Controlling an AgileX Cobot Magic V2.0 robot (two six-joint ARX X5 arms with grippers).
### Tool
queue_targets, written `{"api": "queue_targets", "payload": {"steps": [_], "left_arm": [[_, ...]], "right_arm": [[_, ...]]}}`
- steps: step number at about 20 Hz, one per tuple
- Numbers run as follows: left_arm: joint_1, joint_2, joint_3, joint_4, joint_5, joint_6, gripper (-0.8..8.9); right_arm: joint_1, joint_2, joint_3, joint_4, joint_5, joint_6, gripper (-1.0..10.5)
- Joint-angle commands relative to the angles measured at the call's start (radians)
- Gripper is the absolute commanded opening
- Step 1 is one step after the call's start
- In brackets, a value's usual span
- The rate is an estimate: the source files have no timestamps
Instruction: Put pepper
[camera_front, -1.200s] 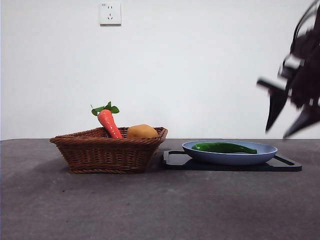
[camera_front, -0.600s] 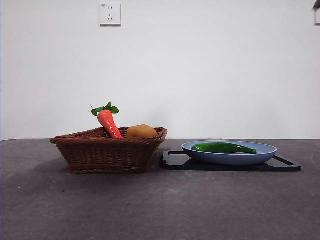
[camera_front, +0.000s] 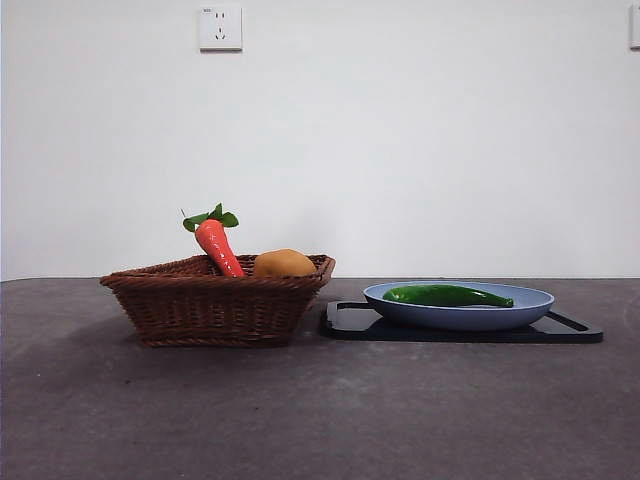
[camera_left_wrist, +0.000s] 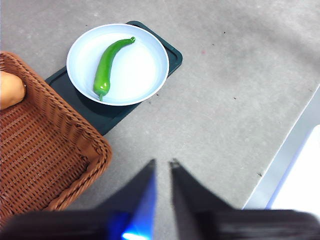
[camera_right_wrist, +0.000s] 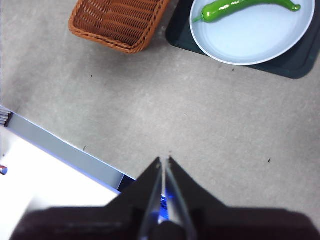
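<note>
1. pepper (camera_front: 447, 295) lies in blue plate (camera_front: 530, 302) on black tray (camera_front: 575, 330), right of basket (camera_front: 215, 305).
2. left hand (camera_left_wrist: 162, 163) narrow gap, empty.
3. right hand (camera_right_wrist: 164, 160) pinched closed, empty (both above worktop (camera_front: 320, 410)).
4. No readable writing.

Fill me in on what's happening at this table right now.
Nothing is being handled at the moment. The pepper lies in a pale blue plate that sits on a black tray. Beside the tray stands a wicker basket holding a carrot and a round orange fruit. The left gripper and the right gripper both hang above the bare table with nothing between their jaws, the left slightly parted, the right nearly closed.
</note>
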Motion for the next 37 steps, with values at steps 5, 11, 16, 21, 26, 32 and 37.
{"api": "queue_targets", "payload": {"steps": [5, 11, 16, 21, 26, 32, 37], "left_arm": [[-0.007, 0.012, 0.019, 0.02, -0.007, 0.007, 0.08], [-0.007, 0.012, 0.019, 0.129, -0.007, 0.008, 0.08], [0.0, 0.01, 0.019, 0.236, -0.038, 0.052, 0.08], [0.141, -0.06, 0.019, 0.407, -0.082, 0.074, 0.08], [0.377, -0.241, -0.015, 0.418, -0.08, 0.08, 0.08], [0.667, -0.596, -0.412, 0.681, -0.09, 0.084, 0.08], [0.786, -0.871, -0.815, 0.869, -0.089, 0.1, 0.08]], "right_arm": [[0.0, 0.008, 0.017, -0.002, 0.003, 0.021, 0.1], [-0.001, 0.008, 0.017, -0.002, 0.003, 0.021, 0.1], [-0.001, 0.008, 0.018, -0.002, 0.003, 0.021, 0.1], [-0.001, 0.008, 0.018, -0.002, 0.003, 0.021, 0.1], [-0.001, 0.008, 0.018, -0.001, 0.002, 0.021, 0.1], [-0.001, 0.008, 0.018, -0.001, 0.003, 0.021, 0.1], [-0.001, 0.008, 0.018, -0.001, 0.003, 0.021, 0.1]]}}
